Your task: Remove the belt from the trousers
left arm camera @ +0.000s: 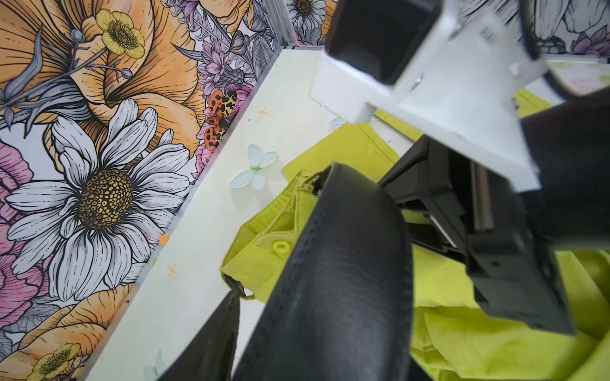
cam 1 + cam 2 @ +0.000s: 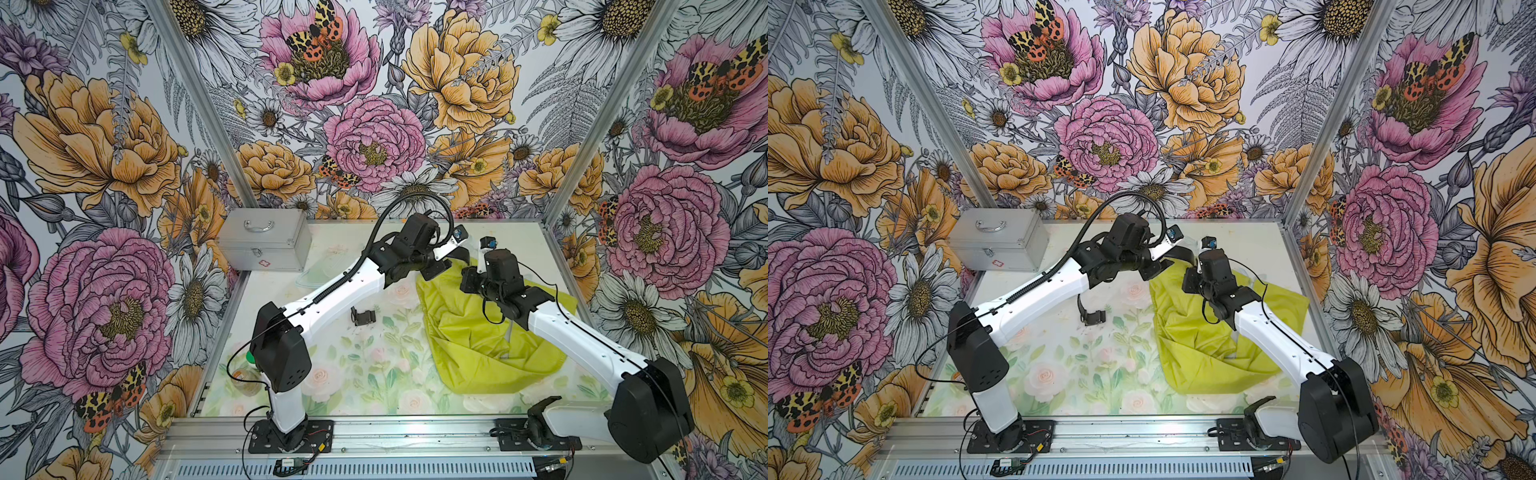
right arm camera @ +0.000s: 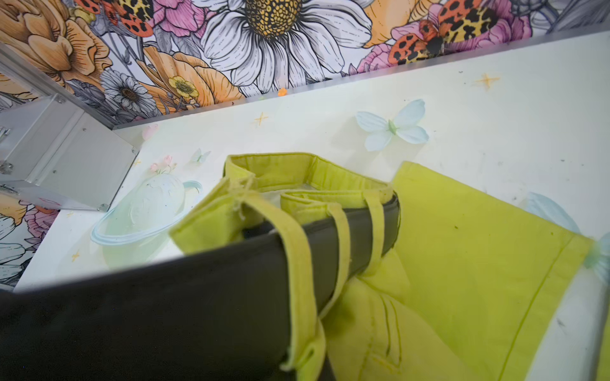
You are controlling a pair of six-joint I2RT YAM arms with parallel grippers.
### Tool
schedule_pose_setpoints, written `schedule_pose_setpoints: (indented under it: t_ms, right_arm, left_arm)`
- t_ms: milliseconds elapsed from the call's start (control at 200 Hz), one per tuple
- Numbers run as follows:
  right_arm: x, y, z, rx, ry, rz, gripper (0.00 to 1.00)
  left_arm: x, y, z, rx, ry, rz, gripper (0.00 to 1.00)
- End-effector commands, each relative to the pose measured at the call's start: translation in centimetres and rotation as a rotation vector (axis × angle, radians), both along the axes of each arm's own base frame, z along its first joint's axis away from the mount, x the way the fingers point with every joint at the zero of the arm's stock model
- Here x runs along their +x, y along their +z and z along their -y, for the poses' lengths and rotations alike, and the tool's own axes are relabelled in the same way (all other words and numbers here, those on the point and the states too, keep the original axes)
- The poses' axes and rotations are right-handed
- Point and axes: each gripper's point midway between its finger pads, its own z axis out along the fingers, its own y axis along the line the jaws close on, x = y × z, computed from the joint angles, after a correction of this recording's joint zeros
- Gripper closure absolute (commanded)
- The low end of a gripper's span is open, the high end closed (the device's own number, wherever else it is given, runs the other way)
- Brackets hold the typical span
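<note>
The yellow-green trousers [image 2: 469,345] [image 2: 1196,349] lie crumpled on the right half of the table, waistband toward the far edge. The black belt [image 3: 165,313] runs through the yellow belt loops [image 3: 340,237]. In the left wrist view the belt [image 1: 340,280] arches up from the jaws to the waistband. My left gripper [image 2: 451,264] [image 2: 1169,259] is at the far middle, shut on the belt [image 2: 1185,252]. My right gripper [image 2: 468,286] [image 2: 1190,284] points down at the waistband, shut on the trousers [image 3: 478,247], and its fingers are hidden.
A silver metal case [image 2: 266,245] [image 3: 66,158] stands at the back left. The buckle end of the black belt lies mid-table under the left arm. A clear bottle [image 2: 246,376] stands behind the left arm's base. Flowered walls close in three sides.
</note>
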Motion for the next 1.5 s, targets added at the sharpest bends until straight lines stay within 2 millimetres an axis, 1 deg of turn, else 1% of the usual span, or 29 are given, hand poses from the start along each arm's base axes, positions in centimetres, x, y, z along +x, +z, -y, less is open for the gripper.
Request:
schedule_pose_setpoints:
  t_ms: [0,55,135,165,220,275,310,380,425,535,635,680,765,850,891,916,941,981,996,1046,1061,1116,1201,1271,1381,1431,1496]
  right_arm:
    - [-0.3,-2.4,2.5,0.037,-0.101,-0.070,1.00]
    - [-0.4,-3.2,3.3,0.041,-0.128,-0.091,1.00]
    - [-0.6,-4.1,4.1,0.041,-0.155,-0.113,1.00]
    - [-0.5,-4.3,4.4,0.036,-0.164,-0.117,1.00]
    - [-0.6,-4.6,4.8,0.035,-0.182,-0.124,1.00]
    - [-0.5,-4.6,5.3,0.039,-0.198,-0.125,1.00]
    - [-0.4,-4.6,5.4,0.039,-0.201,-0.124,1.00]
    - [-0.2,-4.1,5.0,0.050,-0.186,-0.115,1.00]
    - [0.1,-3.5,4.6,0.067,-0.170,-0.107,1.00]
    - [0.7,-1.5,3.1,0.103,-0.108,-0.075,1.00]
    - [1.0,0.4,2.1,0.112,-0.073,-0.033,1.00]
    - [1.1,1.3,1.8,0.106,-0.062,-0.009,1.00]
    - [1.0,2.4,1.6,0.098,-0.054,0.022,1.00]
    - [1.0,3.2,1.6,0.098,-0.052,0.043,1.00]
    - [1.0,3.3,1.5,0.095,-0.047,0.048,1.00]
    - [1.0,3.5,1.4,0.094,-0.046,0.050,1.00]
    - [1.0,3.5,1.4,0.089,-0.045,0.052,1.00]
    - [1.0,3.3,1.3,0.078,-0.038,0.052,1.00]
    - [1.0,3.2,1.3,0.074,-0.037,0.050,1.00]
    - [1.0,2.8,1.4,0.065,-0.039,0.041,1.00]
    - [1.0,2.7,1.3,0.063,-0.037,0.038,1.00]
    - [1.1,2.2,1.3,0.058,-0.033,0.024,1.00]
    - [1.3,1.9,1.3,0.048,-0.030,0.018,1.00]
    - [1.3,1.8,1.3,0.037,-0.026,0.018,1.00]
    - [1.2,1.8,1.3,0.020,-0.014,0.016,1.00]
    - [1.1,1.9,1.1,0.014,0.000,0.013,1.00]
    - [1.0,2.0,0.9,0.010,0.009,0.011,1.00]
  left_arm:
    - [-2.3,5.8,-1.7,-0.090,-0.032,0.049,1.00]
    - [-3.0,8.3,-3.3,-0.142,-0.035,0.073,1.00]
    - [-3.6,11.7,-6.3,-0.225,-0.022,0.098,1.00]
    - [-3.7,12.8,-7.5,-0.253,-0.013,0.107,1.00]
    - [-3.8,14.2,-9.8,-0.295,0.008,0.116,1.00]
    - [-3.9,15.0,-12.0,-0.326,0.033,0.119,1.00]
    - [-3.8,15.1,-13.2,-0.338,0.047,0.122,1.00]
    - [-3.5,14.1,-14.9,-0.341,0.078,0.110,1.00]
    - [-3.3,12.8,-15.2,-0.340,0.083,0.085,1.00]
    - [-2.9,8.6,-14.6,-0.322,0.059,0.009,1.00]
    - [-1.9,4.9,-14.2,-0.282,0.071,-0.055,1.00]
    - [-1.5,3.7,-14.0,-0.262,0.070,-0.073,1.00]
    - [-1.1,2.0,-13.6,-0.234,0.056,-0.095,1.00]
    - [-0.6,0.6,-13.5,-0.205,0.058,-0.109,0.93]
    - [-0.4,0.0,-13.6,-0.191,0.059,-0.112,0.87]
    - [-0.3,-0.4,-13.5,-0.181,0.058,-0.115,0.78]
    - [-0.2,-0.7,-13.5,-0.174,0.058,-0.117,0.65]
    - [-0.1,-1.1,-13.5,-0.162,0.060,-0.120,0.39]
    - [-0.1,-1.3,-13.4,-0.158,0.058,-0.122,0.32]
    - [-0.3,-1.7,-12.9,-0.139,0.046,-0.117,0.06]
    - [-0.4,-1.8,-12.8,-0.131,0.043,-0.112,0.02]
    - [-0.8,-2.0,-12.0,-0.091,0.021,-0.081,0.01]
    - [-1.2,-1.7,-11.0,-0.028,-0.001,-0.012,0.01]
    - [-1.3,-0.9,-10.2,-0.012,-0.012,0.026,0.01]
    - [-1.7,1.0,-8.8,-0.041,-0.049,0.054,0.01]
    - [-1.8,1.4,-8.0,-0.041,-0.067,0.067,0.01]
    - [-1.9,1.4,-6.6,-0.038,-0.098,0.065,0.01]
